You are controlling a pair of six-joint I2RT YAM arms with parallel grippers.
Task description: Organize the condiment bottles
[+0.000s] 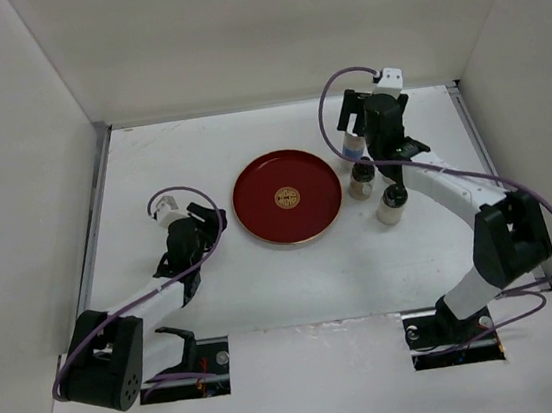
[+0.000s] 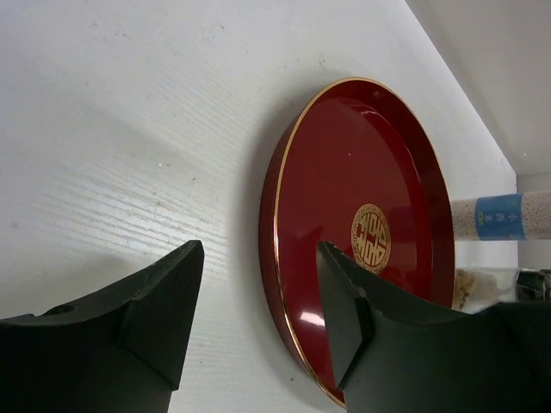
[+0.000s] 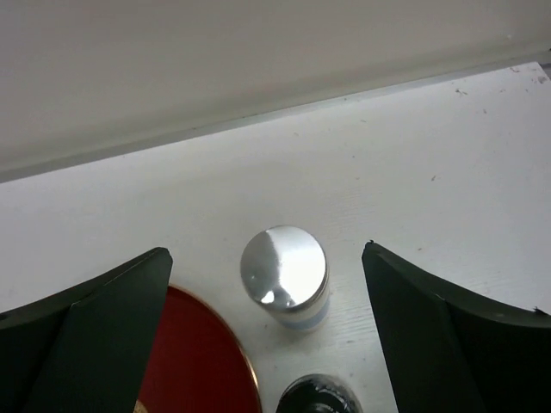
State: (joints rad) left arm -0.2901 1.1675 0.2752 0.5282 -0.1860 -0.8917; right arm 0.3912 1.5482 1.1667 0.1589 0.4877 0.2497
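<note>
One white bottle (image 3: pixel 285 274) stands centred beneath the wide-open, empty right gripper (image 3: pixel 265 249); best to descend straight and close low on its body, clearing the shaker (image 3: pixel 317 398) on the wrist side.

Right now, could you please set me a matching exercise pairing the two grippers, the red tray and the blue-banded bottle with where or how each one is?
Column one:
1. left gripper
2. right gripper
3. red tray
4. blue-banded bottle

Column two:
A. standing upright just right of the tray
B. open, poised over the blue-banded bottle
C. open, left of the tray, nothing between its fingers
D. mid-table, with no bottle on it

Pairs: 1-C, 2-B, 3-D, 4-A
</note>
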